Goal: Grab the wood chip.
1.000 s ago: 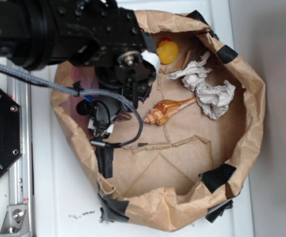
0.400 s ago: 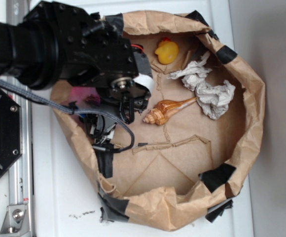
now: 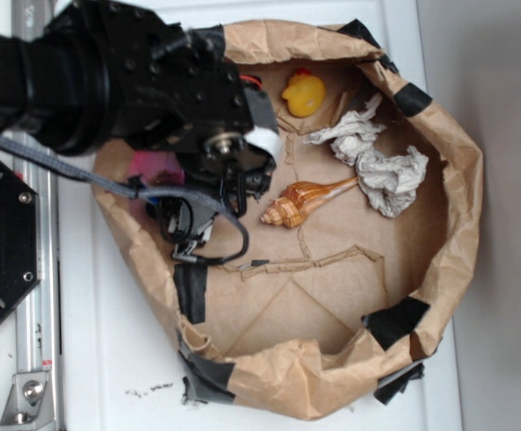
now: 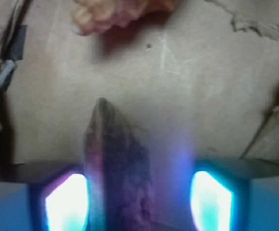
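Between the glowing pads [image 4: 66,201] of the gripper [image 4: 138,202] stands the wood chip [image 4: 116,168], a dark brown, streaky sliver with a pointed tip, lying against the left pad with a gap to the right one; whether the jaws hold it I cannot tell. One seashell [image 3: 304,201], one yellow duck [image 3: 304,93] and two crumpled paper wads [image 3: 375,158] lie on the brown paper floor of a taped paper bag [image 3: 458,180], which rests on a white table [image 3: 108,359].
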`<state>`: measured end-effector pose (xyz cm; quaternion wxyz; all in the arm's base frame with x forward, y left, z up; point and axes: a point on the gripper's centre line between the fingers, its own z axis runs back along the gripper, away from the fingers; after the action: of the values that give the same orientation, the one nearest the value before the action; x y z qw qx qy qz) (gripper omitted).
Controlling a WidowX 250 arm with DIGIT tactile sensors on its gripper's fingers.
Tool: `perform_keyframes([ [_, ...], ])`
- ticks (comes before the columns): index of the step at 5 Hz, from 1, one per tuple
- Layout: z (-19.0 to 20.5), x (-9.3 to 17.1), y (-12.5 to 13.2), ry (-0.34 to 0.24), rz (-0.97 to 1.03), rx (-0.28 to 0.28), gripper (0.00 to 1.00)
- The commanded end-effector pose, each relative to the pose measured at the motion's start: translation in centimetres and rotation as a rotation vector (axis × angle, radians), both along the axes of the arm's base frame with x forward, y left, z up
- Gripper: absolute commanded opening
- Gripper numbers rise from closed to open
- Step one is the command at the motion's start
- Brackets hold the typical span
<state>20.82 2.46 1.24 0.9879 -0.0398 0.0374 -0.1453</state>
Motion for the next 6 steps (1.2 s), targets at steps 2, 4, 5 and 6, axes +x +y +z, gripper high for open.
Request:
perform_keyframes([
  [2, 0.4, -0.7, 0.1, -0.006, 0.014, 0.005, 0.00],
  [4, 2.2, 0.6, 0.3, -0.047, 0.031, -0.005, 0.00],
  [5, 7.2, 3.3, -0.8, -0.183, 0.057, -0.034, 0.00],
  [6, 12.4, 5.7, -1.4, -0.233, 0.078, -0.067, 0.00],
])
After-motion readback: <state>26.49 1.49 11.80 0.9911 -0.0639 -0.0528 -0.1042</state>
